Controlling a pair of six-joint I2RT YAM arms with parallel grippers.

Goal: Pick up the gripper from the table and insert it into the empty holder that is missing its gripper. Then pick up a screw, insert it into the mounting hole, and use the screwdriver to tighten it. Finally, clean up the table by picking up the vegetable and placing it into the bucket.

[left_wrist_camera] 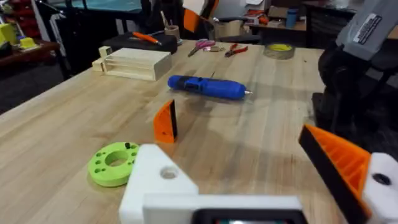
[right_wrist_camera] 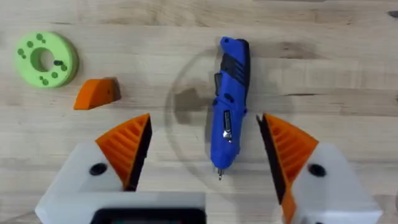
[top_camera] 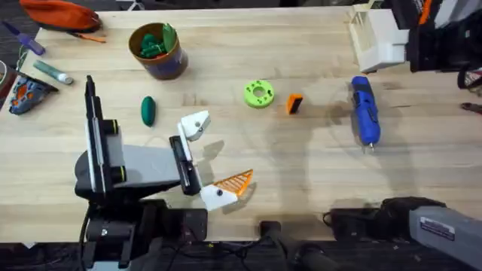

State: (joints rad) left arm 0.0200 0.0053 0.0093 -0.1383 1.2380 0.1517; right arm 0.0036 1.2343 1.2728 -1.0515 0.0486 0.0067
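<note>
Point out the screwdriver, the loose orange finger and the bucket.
screwdriver (top_camera: 365,111): overhead view, middle of the blue body.
orange finger (top_camera: 294,103): overhead view, its centre.
bucket (top_camera: 170,66): overhead view, outer wall.

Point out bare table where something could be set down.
Free: the wide strip between the lime-green disc and the white block, and the near stretch below the screwdriver. Crowded: around the bucket, vegetable and left gripper.

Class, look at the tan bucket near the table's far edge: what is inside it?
The bucket holds green toy pieces heaped to its rim. Anything beneath them, and the bucket's bottom, is covered.
</note>
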